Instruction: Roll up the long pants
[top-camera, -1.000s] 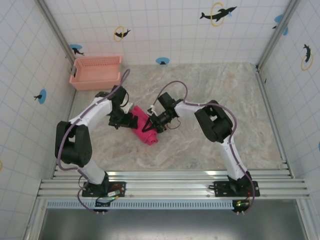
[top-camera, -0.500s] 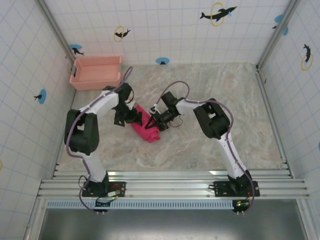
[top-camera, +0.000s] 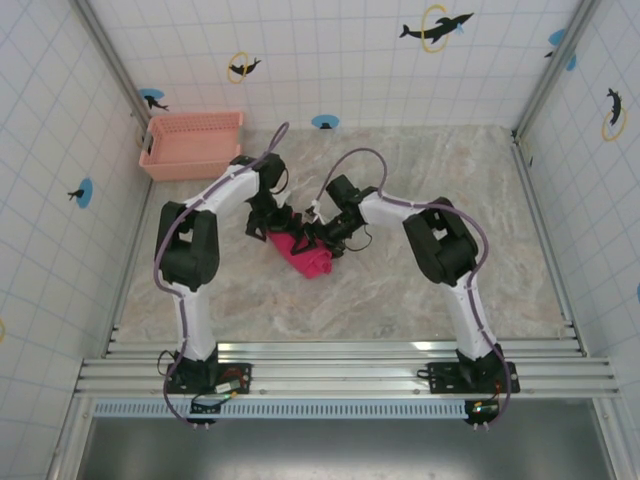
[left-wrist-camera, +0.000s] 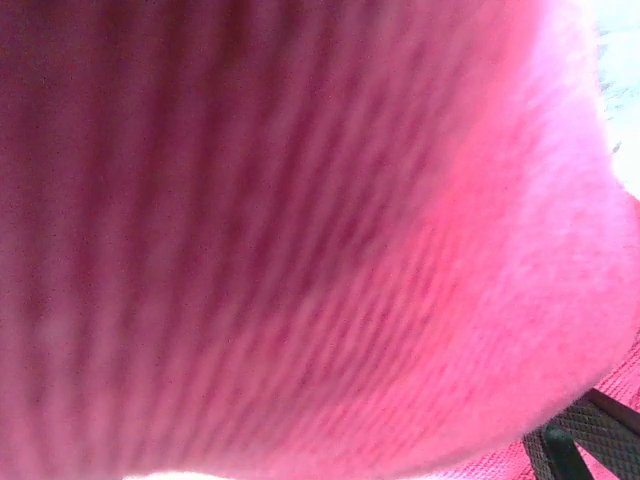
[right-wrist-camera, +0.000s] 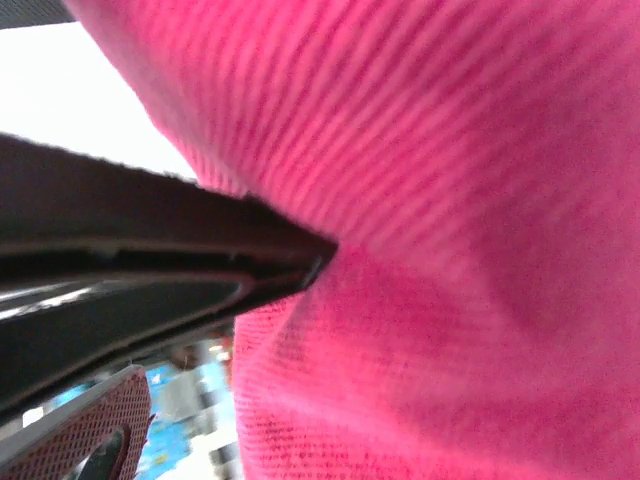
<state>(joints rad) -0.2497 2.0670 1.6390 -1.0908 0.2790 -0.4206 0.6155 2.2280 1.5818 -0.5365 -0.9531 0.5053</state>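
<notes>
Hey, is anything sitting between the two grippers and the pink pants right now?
Nothing visible. The left gripper and right gripper both sit against the bundled long pants, with pink cloth close up in each wrist view. The basket stands apart at the far left.

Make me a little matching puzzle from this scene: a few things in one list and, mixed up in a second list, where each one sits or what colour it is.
Things:
1. long pants
2. basket
3. left gripper
4. right gripper

Descriptions:
A. pale salmon pink, at the far left corner of the table
B. at the right side of the magenta bundle, seen from above
C. bright magenta, bunched up mid-table
D. at the left side of the magenta bundle, seen from above

Pairs: 1-C, 2-A, 3-D, 4-B
</notes>
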